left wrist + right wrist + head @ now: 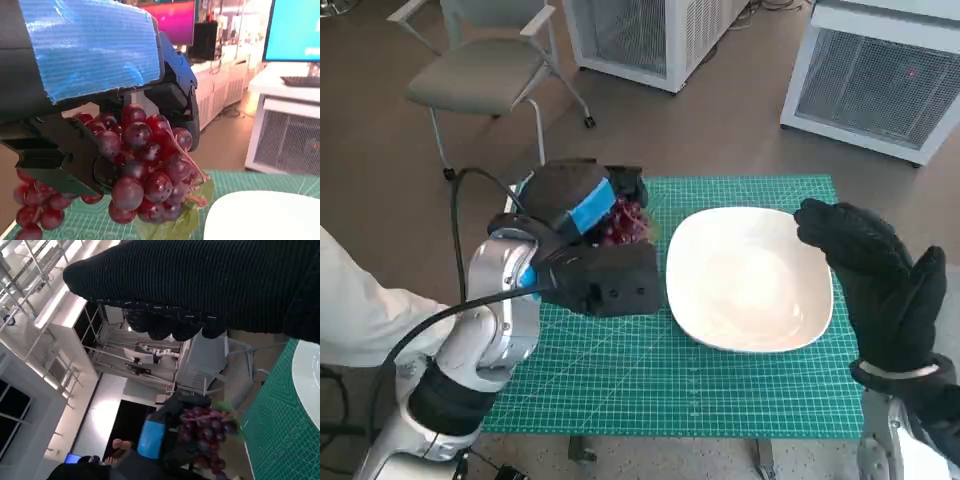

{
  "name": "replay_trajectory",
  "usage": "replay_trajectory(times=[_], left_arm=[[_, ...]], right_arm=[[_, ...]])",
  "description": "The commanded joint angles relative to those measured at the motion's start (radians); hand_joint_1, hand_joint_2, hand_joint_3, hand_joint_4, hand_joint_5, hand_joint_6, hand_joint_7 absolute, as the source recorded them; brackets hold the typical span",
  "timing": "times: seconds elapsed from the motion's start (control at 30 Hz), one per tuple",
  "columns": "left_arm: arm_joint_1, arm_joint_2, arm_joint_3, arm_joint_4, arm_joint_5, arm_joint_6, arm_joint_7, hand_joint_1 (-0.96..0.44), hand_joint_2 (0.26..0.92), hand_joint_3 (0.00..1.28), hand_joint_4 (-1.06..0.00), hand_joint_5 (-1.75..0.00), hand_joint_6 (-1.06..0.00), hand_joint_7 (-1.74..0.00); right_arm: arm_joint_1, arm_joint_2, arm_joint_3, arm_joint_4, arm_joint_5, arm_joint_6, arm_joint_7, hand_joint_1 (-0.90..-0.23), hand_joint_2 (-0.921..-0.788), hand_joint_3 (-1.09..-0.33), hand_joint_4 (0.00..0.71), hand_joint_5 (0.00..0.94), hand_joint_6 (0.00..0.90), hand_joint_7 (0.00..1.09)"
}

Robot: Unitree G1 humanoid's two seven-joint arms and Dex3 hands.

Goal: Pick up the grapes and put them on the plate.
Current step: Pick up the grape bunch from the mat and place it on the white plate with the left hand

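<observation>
Left robot hand [95, 95] fills the near field of its wrist camera: blue-taped back, black fingers [60, 155] wrapped round the grapes [145, 170]. Bunch is held, dark red, with a green leaf and stem trailing beneath.

Landmark: plate [750, 280], white, on the green mat [620, 380] covering the desk. Head view puts the grapes [623, 224] just beside the plate's left edge, not over it. Right robot hand [880, 280] hangs above the plate's right rim, gloved fingers loosely spread, holding nothing.

Step in hand, as I read it: carry the bunch across to the plate. To do it well, keep the grip even, lift enough for the dangling lower grapes to pass the rim, travel to the plate's middle, lower before letting go. Loose berries could drop if squeezed or jolted.

View differences: head view mostly hides the bunch under the hand. Left wrist shows the grip and hanging cluster. Right wrist shows the bunch [207, 432] from the side, apparently raised off the mat.
</observation>
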Motion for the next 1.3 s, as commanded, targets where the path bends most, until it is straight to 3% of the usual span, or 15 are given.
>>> replay_trajectory(times=[0.03,0.37,0.5,0.7,0.77,0.87,0.93,1.0,1.1,1.3], left_arm=[[-0.006,-0.006,0.006,-0.001,0.008,-0.013,0.006,0.00,0.907,0.07,-0.67,-1.37,-0.75,-0.85],[-0.051,-0.063,-0.022,0.011,-0.007,-0.029,-0.035,0.00,0.893,0.06,-0.76,-1.25,-0.73,-0.88],[-0.096,-0.116,-0.044,0.031,-0.006,-0.024,-0.059,0.00,0.899,0.06,-0.73,-1.26,-0.73,-0.92],[-0.161,-0.186,-0.067,0.039,-0.008,-0.021,-0.093,0.00,0.911,0.09,-0.65,-1.22,-0.65,-1.15],[-0.180,-0.207,-0.070,0.041,-0.011,-0.026,-0.099,0.00,0.910,0.11,-0.62,-1.28,-0.64,-1.12],[-0.208,-0.234,-0.072,0.052,-0.019,-0.039,-0.102,0.00,0.823,0.28,-0.59,-1.42,-0.66,-1.04],[-0.227,-0.250,-0.073,0.072,-0.028,-0.053,-0.100,0.00,0.707,0.52,-0.56,-1.48,-0.62,-1.17],[-0.244,-0.263,-0.073,0.099,-0.040,-0.075,-0.093,0.00,0.643,0.68,-0.52,-1.50,-0.55,-1.34],[-0.266,-0.279,-0.077,0.142,-0.052,-0.103,-0.080,0.00,0.634,0.71,-0.51,-1.49,-0.52,-1.39],[-0.296,-0.314,-0.086,0.231,-0.064,-0.144,-0.053,0.01,0.655,0.60,-0.58,-1.52,-0.65,-1.08]], right_arm=[[0.007,0.001,0.000,0.010,0.000,0.002,0.000,-0.497,-0.921,-0.569,0.393,0.579,0.181,0.91],[0.021,0.000,-0.005,-0.004,-0.002,0.003,-0.007,-0.498,-0.921,-0.568,0.397,0.573,0.183,0.91],[0.030,0.002,-0.005,-0.017,-0.003,0.006,-0.011,-0.498,-0.921,-0.568,0.398,0.571,0.184,0.91],[0.041,0.000,-0.010,-0.033,0.000,0.011,-0.014,-0.498,-0.921,-0.568,0.400,0.568,0.184,0.91],[0.045,-0.001,-0.013,-0.036,0.001,0.012,-0.015,-0.498,-0.921,-0.567,0.400,0.567,0.185,0.91],[0.050,-0.003,-0.017,-0.041,0.002,0.013,-0.015,-0.498,-0.921,-0.567,0.401,0.565,0.186,0.91],[0.056,-0.002,-0.020,-0.047,0.000,0.013,-0.018,-0.498,-0.921,-0.567,0.402,0.564,0.186,0.91],[0.064,-0.001,-0.022,-0.055,-0.003,0.013,-0.022,-0.499,-0.921,-0.566,0.402,0.563,0.186,0.91],[0.076,0.000,-0.024,-0.068,-0.005,0.015,-0.029,-0.501,-0.921,-0.566,0.403,0.562,0.186,0.91],[0.094,-0.001,-0.030,-0.091,-0.001,0.025,-0.043,-0.499,-0.921,-0.566,0.400,0.558,0.185,0.91]])
